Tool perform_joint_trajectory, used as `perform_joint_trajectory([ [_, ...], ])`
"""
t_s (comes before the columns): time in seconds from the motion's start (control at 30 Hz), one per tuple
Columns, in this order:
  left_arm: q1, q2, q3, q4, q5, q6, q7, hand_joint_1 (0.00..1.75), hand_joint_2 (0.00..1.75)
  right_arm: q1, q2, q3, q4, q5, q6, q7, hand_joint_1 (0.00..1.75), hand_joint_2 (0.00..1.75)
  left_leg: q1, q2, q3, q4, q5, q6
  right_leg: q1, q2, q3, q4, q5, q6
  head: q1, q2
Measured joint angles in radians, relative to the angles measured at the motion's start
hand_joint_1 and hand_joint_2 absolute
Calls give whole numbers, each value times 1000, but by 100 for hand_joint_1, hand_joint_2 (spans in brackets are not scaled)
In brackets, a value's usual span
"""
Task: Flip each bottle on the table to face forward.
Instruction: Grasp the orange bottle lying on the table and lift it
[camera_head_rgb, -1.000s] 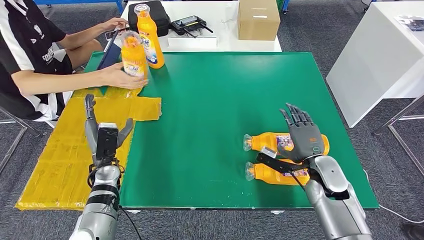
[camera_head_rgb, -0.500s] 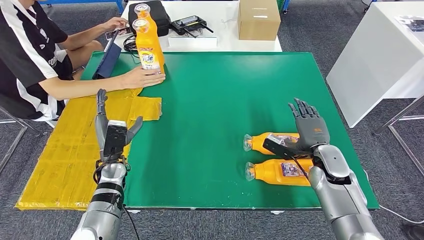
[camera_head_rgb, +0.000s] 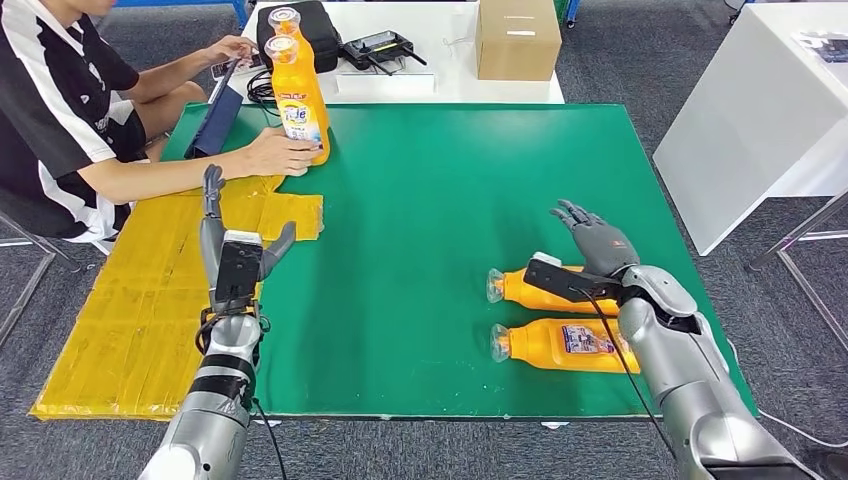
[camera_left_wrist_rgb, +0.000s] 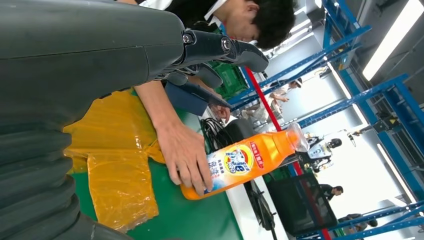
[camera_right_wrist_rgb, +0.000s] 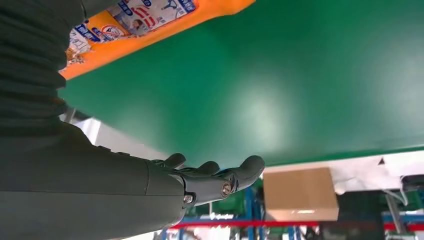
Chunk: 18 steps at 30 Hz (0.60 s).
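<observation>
- Lying on their sides near the right front of the green worktop (camera_head_rgb: 450, 200) are two orange plastic bottles, one nearer (camera_head_rgb: 565, 344) and one farther (camera_head_rgb: 530, 290), caps pointing left.
- Standing upright at the far left corner are two more orange bottles (camera_head_rgb: 297, 95), one behind the other, with a person's hand (camera_head_rgb: 285, 155) touching the base of the front one.
- Hovering over the farther lying bottle, the right hand (camera_head_rgb: 598, 243) is empty with its fingers spread apart.
- Raised above the yellow sheet (camera_head_rgb: 130, 300) at the left edge, the left hand (camera_head_rgb: 235, 250) holds nothing, fingers apart.
- Sitting past the worktop are a brown cardboard box (camera_head_rgb: 516, 38) and a black bag (camera_head_rgb: 312, 28) on a white table (camera_head_rgb: 450, 85).
</observation>
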Motion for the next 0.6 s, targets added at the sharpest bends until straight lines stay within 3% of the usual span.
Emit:
perform_joint_trajectory([
  [0.2, -9, 1, 0, 18, 16, 5, -12, 0, 175, -18, -12, 6, 27, -74, 32, -25, 0, 175, 0, 0, 0, 0, 0, 0, 0, 0, 0, 0, 0, 0, 0, 0],
  [0.6, -35, 10, 6, 95, 36, 21, -26, 0, 175, -29, -35, 60, 63, -149, 21, 16, 0, 175, 0, 0, 0, 0, 0, 0, 0, 0, 0, 0, 0, 0, 0, 0],
])
